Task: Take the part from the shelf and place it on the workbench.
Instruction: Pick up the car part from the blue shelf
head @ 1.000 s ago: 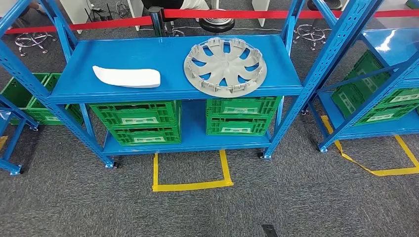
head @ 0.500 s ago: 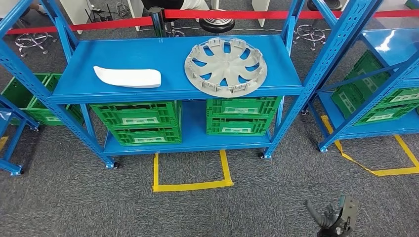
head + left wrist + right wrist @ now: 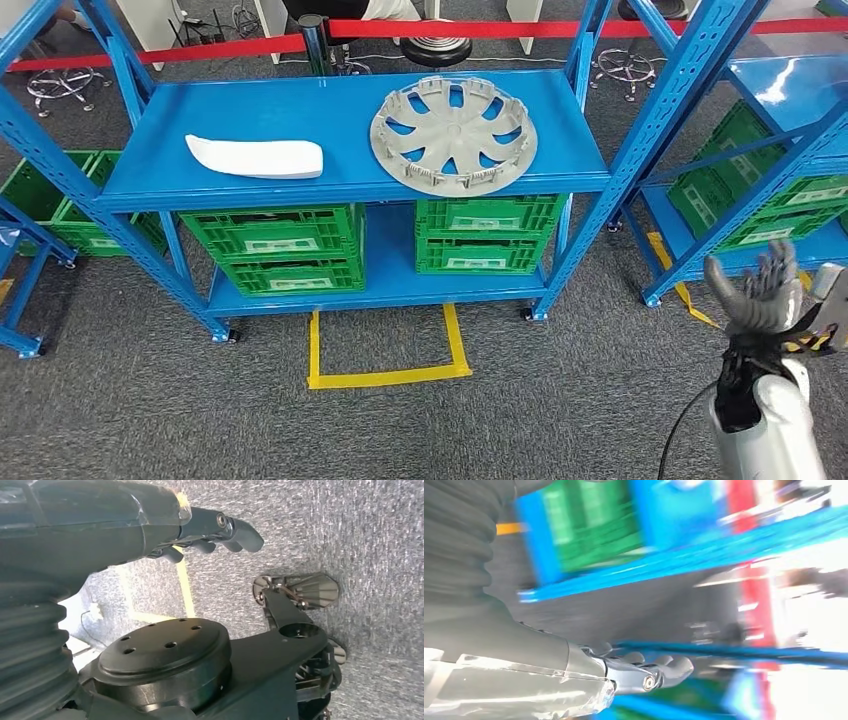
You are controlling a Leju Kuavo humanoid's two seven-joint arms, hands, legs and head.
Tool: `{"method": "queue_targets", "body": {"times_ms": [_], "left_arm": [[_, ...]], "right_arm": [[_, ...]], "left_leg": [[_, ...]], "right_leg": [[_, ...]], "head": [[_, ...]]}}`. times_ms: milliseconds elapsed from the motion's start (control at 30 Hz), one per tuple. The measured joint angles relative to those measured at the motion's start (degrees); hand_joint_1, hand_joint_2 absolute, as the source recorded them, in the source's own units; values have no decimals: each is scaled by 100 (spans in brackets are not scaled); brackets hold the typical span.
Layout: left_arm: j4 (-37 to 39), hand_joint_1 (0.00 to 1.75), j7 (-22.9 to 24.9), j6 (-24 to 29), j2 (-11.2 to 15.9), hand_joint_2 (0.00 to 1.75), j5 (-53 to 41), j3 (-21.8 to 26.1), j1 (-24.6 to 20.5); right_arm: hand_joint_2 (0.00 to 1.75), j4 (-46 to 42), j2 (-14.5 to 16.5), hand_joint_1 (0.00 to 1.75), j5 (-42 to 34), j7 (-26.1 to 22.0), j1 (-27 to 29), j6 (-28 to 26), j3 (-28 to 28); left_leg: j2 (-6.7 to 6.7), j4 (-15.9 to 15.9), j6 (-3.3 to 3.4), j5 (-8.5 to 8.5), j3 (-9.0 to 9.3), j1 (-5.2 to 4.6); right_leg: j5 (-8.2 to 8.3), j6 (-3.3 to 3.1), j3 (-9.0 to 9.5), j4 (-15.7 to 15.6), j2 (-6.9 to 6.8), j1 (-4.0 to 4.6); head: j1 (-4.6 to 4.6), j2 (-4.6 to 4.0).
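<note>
While the grey wheel cover (image 3: 454, 136) lies untouched on the blue shelf (image 3: 300, 110), my right hand (image 3: 760, 292) hovers empty, fingers spread, everything left to do.

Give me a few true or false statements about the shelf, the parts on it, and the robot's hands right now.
1. The grey wheel cover lies flat on the top shelf. True.
2. The white part sits inside a green crate. False: it lies on the top shelf, beside the wheel cover and apart from it.
3. The right hand is raised with fingers spread and holds nothing. True.
4. The right hand is touching the wheel cover. False: it is well off to the side, near the next rack.
5. Green crates sit on the lower shelf. True.
6. The left hand holds the white part. False: it holds nothing and hangs over the carpet.
</note>
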Motion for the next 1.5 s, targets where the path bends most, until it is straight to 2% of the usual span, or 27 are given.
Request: {"method": "queue_targets", "body": {"times_ms": [267,400,467,600,700,833,1000,1100,1167,1267,1300,1500], "left_arm": [[5,0,161,44,-11,175,105,-11,0],[5,0,183,60,-27,175,174,-20,-1],[5,0,168,69,-35,175,211,-20,-1],[5,0,111,75,-53,175,261,-26,-3],[5,0,77,78,-62,175,281,-31,-3],[5,0,54,78,-66,0,320,-33,-4],[5,0,36,79,-66,0,400,-33,-4],[5,0,26,82,-64,0,430,-36,-4],[5,0,13,85,-64,0,436,-38,-4],[5,0,-5,91,-64,0,434,-46,-4],[5,0,-7,91,-64,0,432,-57,-4],[5,0,13,91,-65,0,416,-148,-4]], "right_arm": [[175,-2211,-209,0,715,456,-91,-329,-60],[175,-3086,-245,0,1187,773,-211,-316,110],[175,-3466,-294,0,1757,981,-347,-180,339],[175,-4189,-400,0,3637,1619,-758,209,1005],[175,-4608,-455,0,4693,2005,-999,616,1575],[175,-4978,-525,0,5385,2189,-1181,994,2235],[175,-5240,-644,0,6240,2336,-1311,1494,2901],[175,-5379,-695,0,6579,2409,-1310,1569,3227],[175,-5458,-700,0,5962,2291,-1256,1338,3358],[175,-5524,-718,0,4284,1973,-1181,948,3435],[175,-5532,-735,0,4004,1925,-1161,893,3451],[175,-5522,-820,0,4394,2120,-946,662,3521]], "left_leg": [[-10,0,0,0,-4,-1],[-3,-1,0,0,-12,-1],[8,-1,0,0,-12,-1],[22,-2,1,0,-9,1],[26,-2,1,0,-9,1],[26,-2,1,0,-6,1],[20,-2,3,-2,-4,0],[6,-2,3,-3,-4,0],[-5,-1,3,-3,-4,0],[-22,-1,3,-3,-4,0],[-28,-1,3,-3,-4,0],[-70,-1,3,-2,-7,0]], "right_leg": [[0,0,-1,0,-2,-1],[0,0,0,1,-1,-1],[0,0,0,2,2,-1],[0,0,0,2,4,0],[0,0,-1,3,6,0],[0,0,-2,3,8,0],[0,0,-2,1,11,0],[-1,0,-3,1,9,0],[-1,0,-3,0,8,0],[-1,0,-2,0,7,0],[-1,0,-2,0,7,0],[-3,2,0,-1,-13,0]], "head": [[3,0],[4,0],[3,0],[0,0],[-2,0],[2,0],[4,0],[5,0],[3,0],[2,0],[1,0],[2,0]]}}
